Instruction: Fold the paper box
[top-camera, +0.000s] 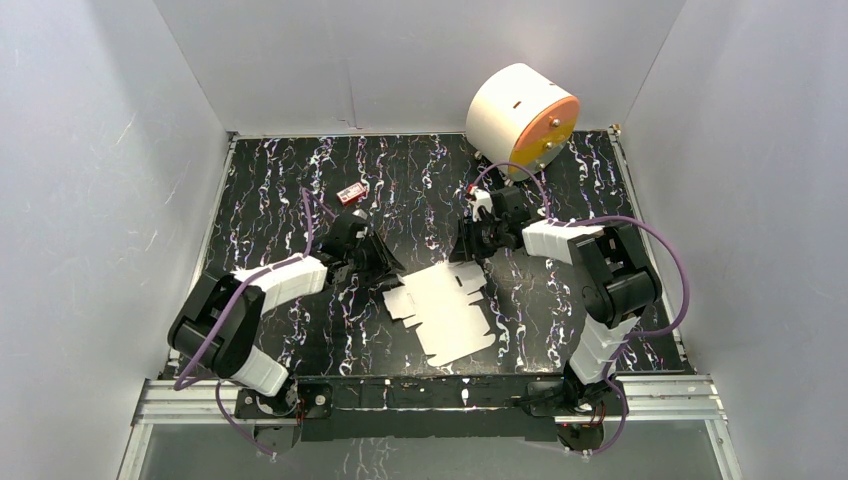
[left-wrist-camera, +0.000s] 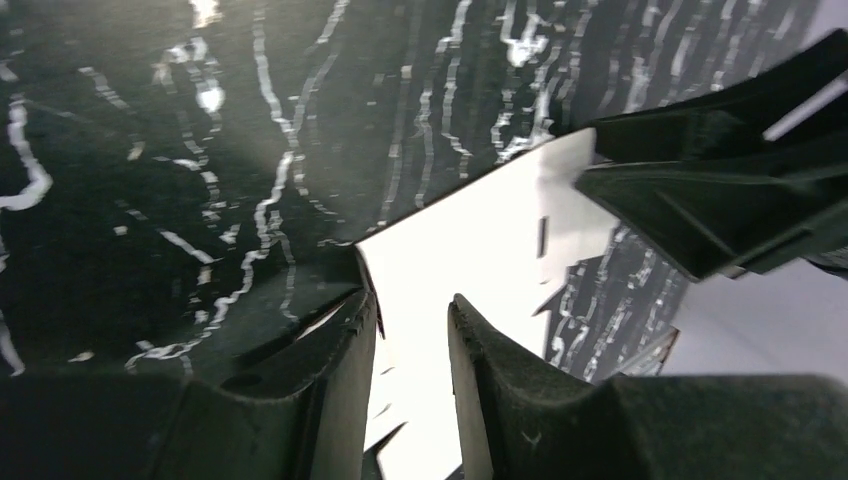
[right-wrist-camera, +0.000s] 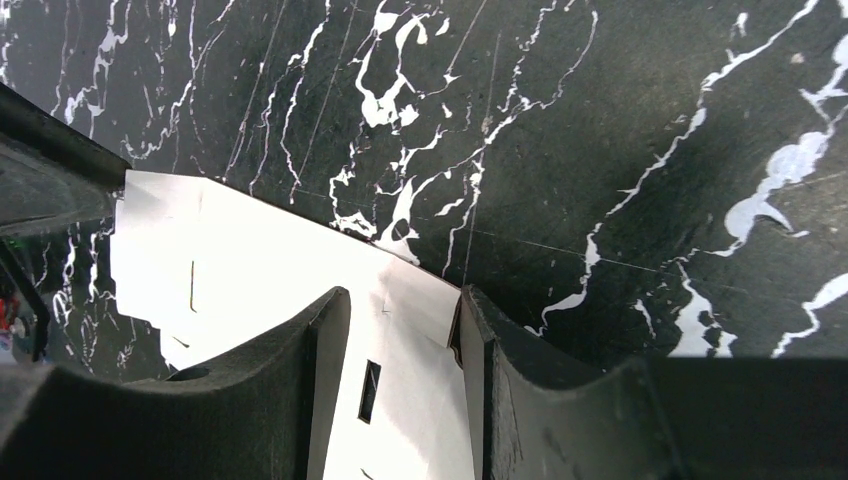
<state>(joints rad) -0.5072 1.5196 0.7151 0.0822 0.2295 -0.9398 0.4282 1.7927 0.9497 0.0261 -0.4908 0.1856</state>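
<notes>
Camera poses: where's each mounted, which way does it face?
Top external: above and behind the bases, looking down at the table; both arms, left hand and right hand flank the paper box.
Left wrist: on the left arm, facing the box's edge; own fingers below, right hand opposite.
Right wrist: on the right arm, facing the box; own fingers below.
Shared: every view shows the box.
</notes>
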